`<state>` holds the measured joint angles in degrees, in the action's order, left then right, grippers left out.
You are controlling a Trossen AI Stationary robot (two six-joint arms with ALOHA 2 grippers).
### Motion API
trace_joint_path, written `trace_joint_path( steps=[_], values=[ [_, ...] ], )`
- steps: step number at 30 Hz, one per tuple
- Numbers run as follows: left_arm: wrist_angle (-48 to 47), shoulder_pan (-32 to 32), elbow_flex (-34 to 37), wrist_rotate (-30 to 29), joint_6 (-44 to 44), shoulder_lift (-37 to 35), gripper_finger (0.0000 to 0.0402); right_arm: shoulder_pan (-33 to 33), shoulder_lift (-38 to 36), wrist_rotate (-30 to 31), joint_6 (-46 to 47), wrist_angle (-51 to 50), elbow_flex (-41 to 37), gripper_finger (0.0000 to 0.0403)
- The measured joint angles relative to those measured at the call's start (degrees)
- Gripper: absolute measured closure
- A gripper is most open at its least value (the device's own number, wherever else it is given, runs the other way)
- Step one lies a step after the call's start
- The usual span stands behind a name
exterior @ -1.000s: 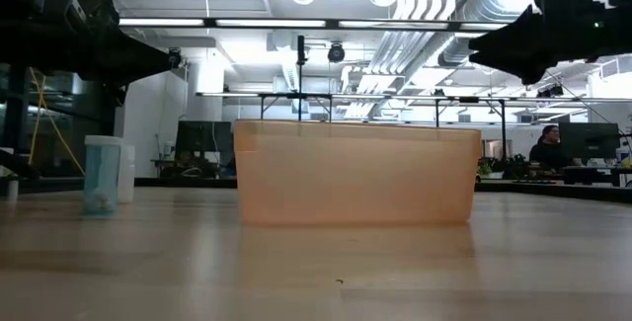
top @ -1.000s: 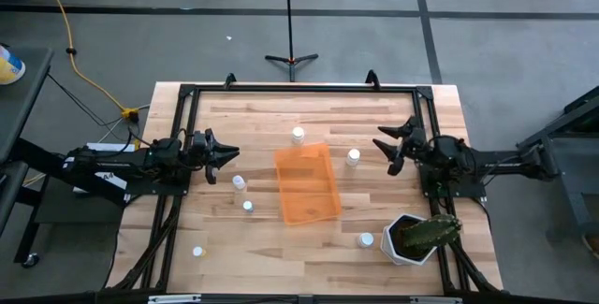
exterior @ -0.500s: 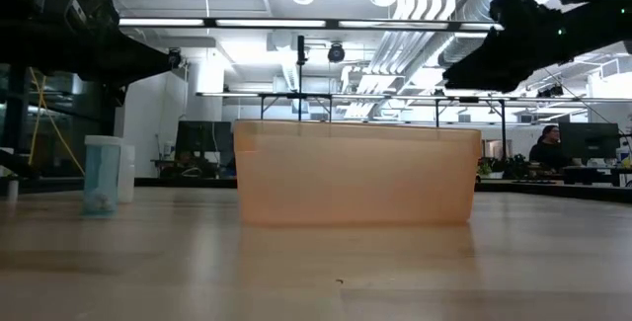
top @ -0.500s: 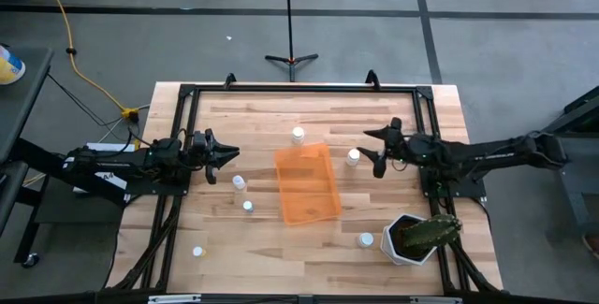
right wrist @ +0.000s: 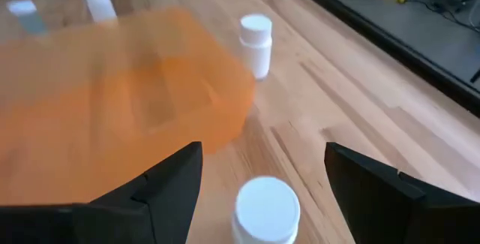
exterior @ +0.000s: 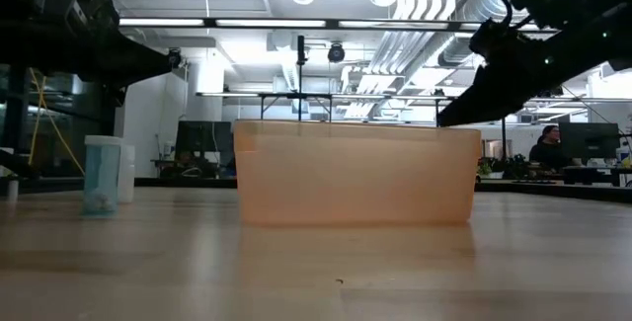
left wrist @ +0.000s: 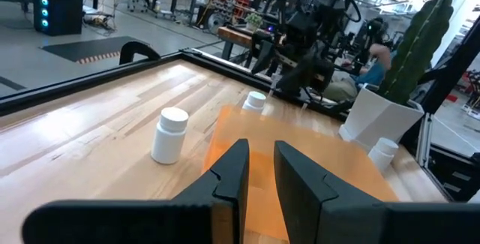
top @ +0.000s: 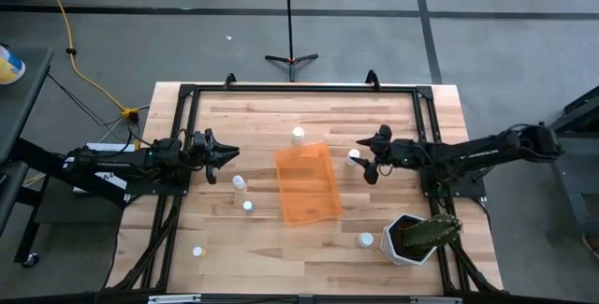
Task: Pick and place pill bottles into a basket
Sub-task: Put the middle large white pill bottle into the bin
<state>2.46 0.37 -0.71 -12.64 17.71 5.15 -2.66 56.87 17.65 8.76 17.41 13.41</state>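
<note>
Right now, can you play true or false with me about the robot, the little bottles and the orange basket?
1. The orange basket has bottles in it. False: it looks empty.
2. The right gripper is open over a bottle. True.
3. The left gripper holds a bottle. False: it holds nothing and waits at the table's left side.
4. A potted cactus stands on the table. True.

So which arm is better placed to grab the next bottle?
Right: the right gripper is open, straddling a pill bottle beside the basket. The left gripper waits at the table's left.
</note>
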Motion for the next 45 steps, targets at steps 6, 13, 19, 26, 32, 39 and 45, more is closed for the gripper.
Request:
trace_joint_path(
  steps=[6,13,19,26,32,39,45],
  values=[
    [-0.03,-0.01,0.0,-0.12,-1.38,0.0,0.03,0.0,4.44,1.03,0.21,0.04,0.0,0.0132],
    [-0.03,0.01,0.0,-0.17,-1.4,0.0,0.03,0.02,7.37,0.77,0.23,0.05,0.0,0.0132],
    [-0.01,0.0,0.01,-0.17,-1.4,0.0,0.03,0.01,9.66,0.85,0.25,0.55,0.03,0.0132],
    [-0.01,-0.01,0.01,-0.17,-1.4,-0.01,0.03,0.0,11.44,1.42,0.25,1.01,0.04,0.0138],
    [-0.01,0.0,0.01,-0.15,-1.4,-0.01,0.03,0.01,11.46,1.44,0.32,1.01,0.04,0.0163],
    [-0.01,-0.01,0.0,-0.15,-1.4,-0.02,0.03,0.0,11.46,1.3,1.53,1.02,0.04,0.0203],
    [-0.01,-0.01,0.02,-0.13,-1.4,0.0,0.03,0.0,11.44,1.28,1.48,2.24,0.04,0.0228]
  ],
)
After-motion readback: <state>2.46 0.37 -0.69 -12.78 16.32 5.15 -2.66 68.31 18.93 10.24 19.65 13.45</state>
